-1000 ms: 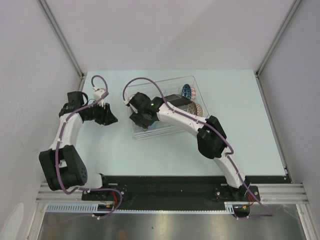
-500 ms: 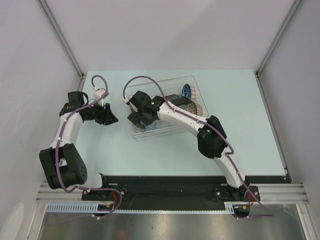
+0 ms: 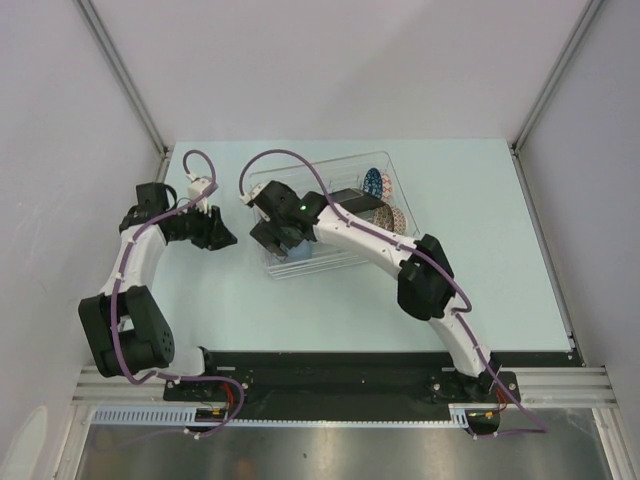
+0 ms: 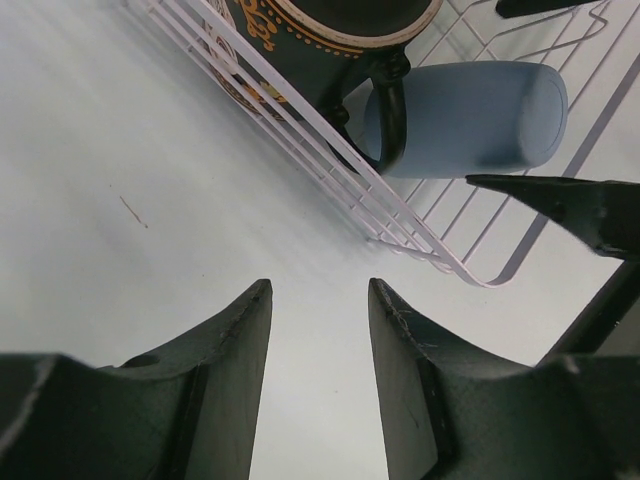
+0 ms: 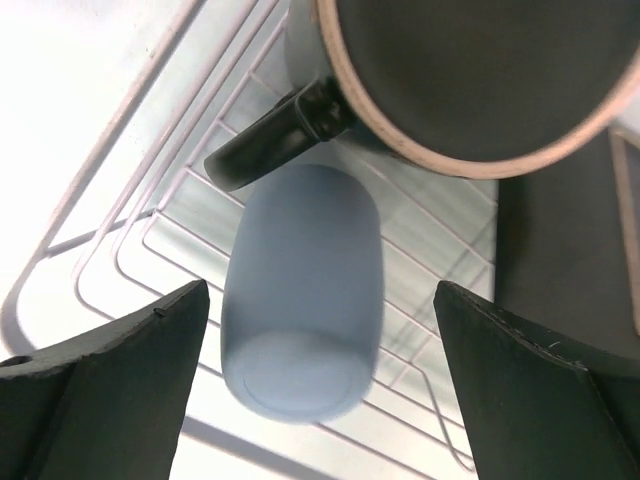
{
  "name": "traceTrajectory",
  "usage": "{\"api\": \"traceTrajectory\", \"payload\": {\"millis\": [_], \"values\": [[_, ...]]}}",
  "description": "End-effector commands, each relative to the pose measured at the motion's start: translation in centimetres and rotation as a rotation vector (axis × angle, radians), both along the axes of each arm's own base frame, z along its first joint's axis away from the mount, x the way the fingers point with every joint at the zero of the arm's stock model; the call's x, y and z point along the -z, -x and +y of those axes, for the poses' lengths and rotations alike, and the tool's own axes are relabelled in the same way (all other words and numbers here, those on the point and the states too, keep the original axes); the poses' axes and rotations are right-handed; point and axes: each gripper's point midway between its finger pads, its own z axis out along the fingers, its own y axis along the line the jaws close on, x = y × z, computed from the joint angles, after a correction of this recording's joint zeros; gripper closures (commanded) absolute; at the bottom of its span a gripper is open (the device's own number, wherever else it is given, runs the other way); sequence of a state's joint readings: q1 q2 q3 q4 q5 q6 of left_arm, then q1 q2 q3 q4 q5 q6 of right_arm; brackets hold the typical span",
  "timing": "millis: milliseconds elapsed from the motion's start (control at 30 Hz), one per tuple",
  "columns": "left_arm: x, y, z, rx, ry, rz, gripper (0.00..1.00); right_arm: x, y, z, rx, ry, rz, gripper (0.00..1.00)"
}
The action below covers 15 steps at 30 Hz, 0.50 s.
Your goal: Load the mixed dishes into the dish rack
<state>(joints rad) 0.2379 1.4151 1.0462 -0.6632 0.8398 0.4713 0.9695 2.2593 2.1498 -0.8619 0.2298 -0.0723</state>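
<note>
The clear dish rack (image 3: 340, 262) lies mid-table. The small light-blue cup (image 5: 300, 310) lies on its side on the rack's ribs near the left corner, and also shows in the left wrist view (image 4: 470, 115) and the top view (image 3: 301, 253). The dark mug (image 5: 470, 80) sits right beside it, its handle (image 5: 270, 140) over the cup. My right gripper (image 5: 320, 288) is open, its jaws wide on either side of the cup and not touching it. My left gripper (image 4: 320, 285) is open and empty over bare table left of the rack (image 4: 400, 215).
A blue patterned bowl (image 3: 373, 183) and a beige patterned bowl (image 3: 393, 217) stand on edge at the rack's right end, with a black plate (image 3: 345, 196) between them and the mug. A right gripper finger (image 4: 570, 205) shows in the left wrist view. The yellow plate is hidden.
My right gripper has shifted slightly toward the far left over the rack. The left arm has not moved.
</note>
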Motion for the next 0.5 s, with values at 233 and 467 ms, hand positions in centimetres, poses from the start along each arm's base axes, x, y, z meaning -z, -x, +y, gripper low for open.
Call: {"api": "traceTrajectory", "payload": {"millis": [233,467], "values": [[-0.4,-0.3,-0.3,0.013,0.026,-0.032,0.52,-12.2,-0.5,-1.5,0.023,-0.102,-0.264,0.0],[-0.4,-0.5,-0.4,0.01,0.039,-0.029,0.52,-10.9,-0.9,-2.9,0.044,-0.028,-0.294,0.0]]}}
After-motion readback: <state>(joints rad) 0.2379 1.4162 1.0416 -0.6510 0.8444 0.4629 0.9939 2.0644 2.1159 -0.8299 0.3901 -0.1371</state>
